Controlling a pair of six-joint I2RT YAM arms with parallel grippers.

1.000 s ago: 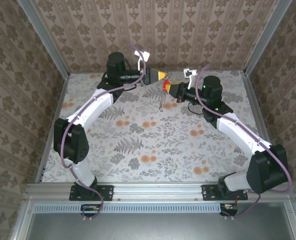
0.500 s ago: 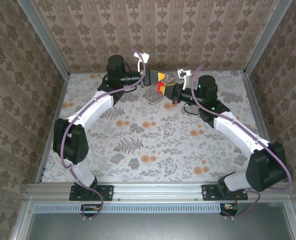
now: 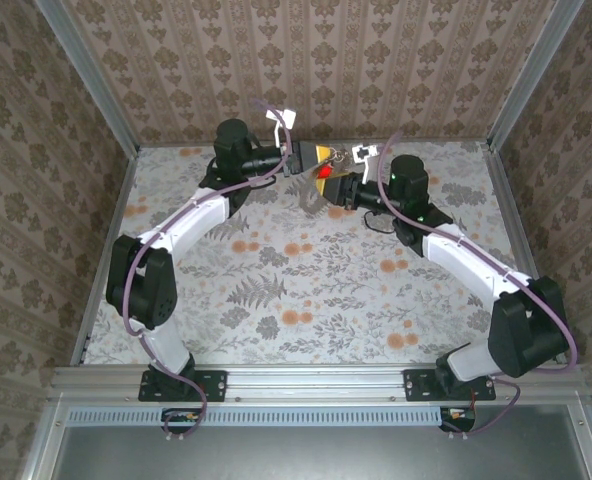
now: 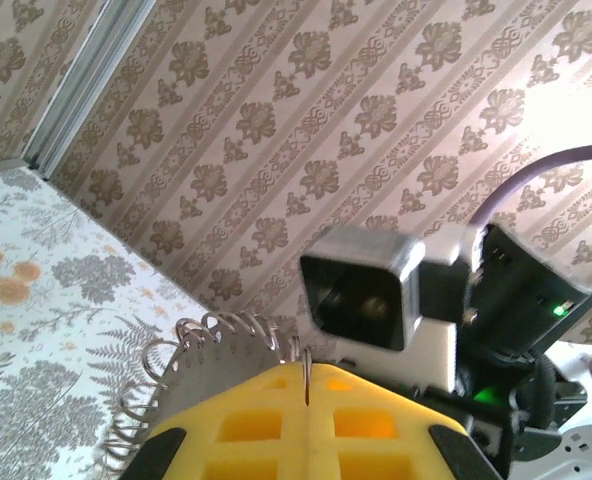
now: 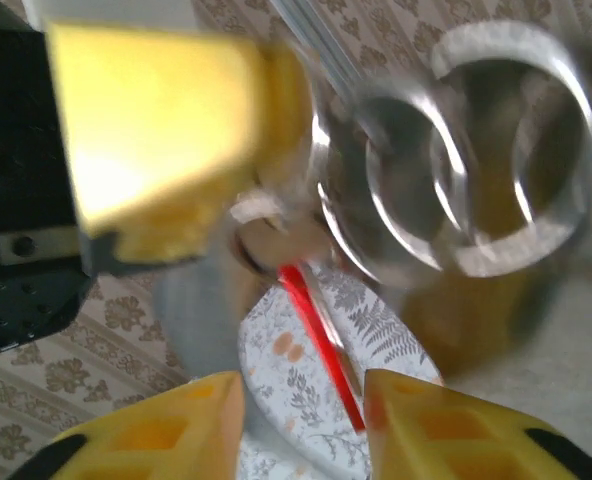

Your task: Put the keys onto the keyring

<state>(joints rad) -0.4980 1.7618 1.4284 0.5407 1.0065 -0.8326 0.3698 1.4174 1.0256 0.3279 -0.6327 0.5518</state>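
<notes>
My left gripper is held up at the back of the table and is shut on the keyring, a chain of silvery wire loops. One thin wire is pinched between its yellow fingers. In the top view the keyring hangs below that gripper. The keys show as one thin red-headed key, seen edge-on, its top end up by the ring loops. My right gripper faces the left one with its jaws apart. The key stands in the gap, close to the right finger. The key shows as a red spot between both grippers.
Patterned walls and metal corner posts close in the floral table. The back wall is just behind both grippers. The right wrist's camera sits right in front of the left fingers. Both forearms angle inward over the middle of the table.
My right gripper has stayed close to the left gripper and has opened off the red key. The left gripper stays shut on the ring.
</notes>
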